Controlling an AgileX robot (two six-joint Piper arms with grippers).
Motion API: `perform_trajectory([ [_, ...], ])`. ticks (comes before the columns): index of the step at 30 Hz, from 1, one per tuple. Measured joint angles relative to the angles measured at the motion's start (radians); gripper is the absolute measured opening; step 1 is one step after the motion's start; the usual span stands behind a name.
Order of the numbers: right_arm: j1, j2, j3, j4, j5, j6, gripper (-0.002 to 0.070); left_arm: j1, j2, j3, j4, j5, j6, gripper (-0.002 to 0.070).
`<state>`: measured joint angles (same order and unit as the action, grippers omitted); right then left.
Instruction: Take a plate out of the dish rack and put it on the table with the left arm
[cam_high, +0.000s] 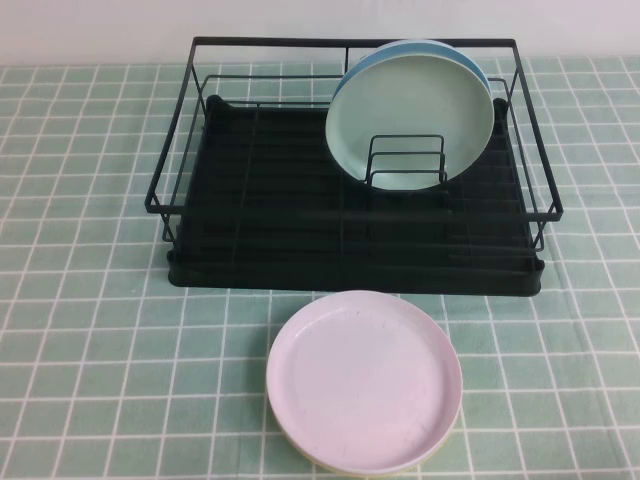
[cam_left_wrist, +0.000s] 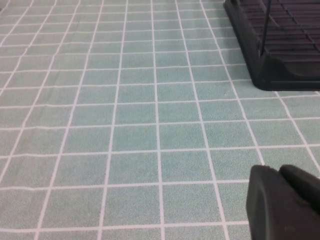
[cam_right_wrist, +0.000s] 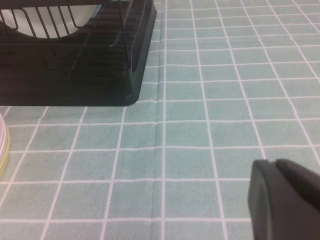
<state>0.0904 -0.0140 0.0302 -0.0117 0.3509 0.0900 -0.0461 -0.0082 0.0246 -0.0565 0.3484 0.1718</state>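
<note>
The mint-green plate (cam_high: 410, 115) stands upright in the small wire holder at the right of the black dish rack (cam_high: 260, 200). A light blue plate (cam_high: 470, 62) stands just behind it. Neither arm shows in the high view. My left gripper (cam_left_wrist: 280, 172) is shut and empty, low over the tiled table (cam_left_wrist: 125, 125), off the rack's near left corner (cam_left_wrist: 280, 65). My right gripper (cam_right_wrist: 275, 165) is shut and empty over the table, off the rack's near right corner (cam_right_wrist: 75, 70). A pale plate (cam_right_wrist: 30, 22) shows through the rack wires there.
A pale pink plate (cam_high: 362, 380) lies flat on the table (cam_high: 90, 300) just in front of the rack, right of the middle; its edge shows in the right wrist view (cam_right_wrist: 2, 145). Bare tiles lie to the left and right of it.
</note>
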Motion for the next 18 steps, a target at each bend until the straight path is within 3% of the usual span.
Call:
perform_trajectory([
  [18, 0.000, 0.000, 0.000, 0.000, 0.000, 0.000, -0.0018, 0.000, 0.000, 0.000, 0.007, 0.000, 0.000, -0.0003],
])
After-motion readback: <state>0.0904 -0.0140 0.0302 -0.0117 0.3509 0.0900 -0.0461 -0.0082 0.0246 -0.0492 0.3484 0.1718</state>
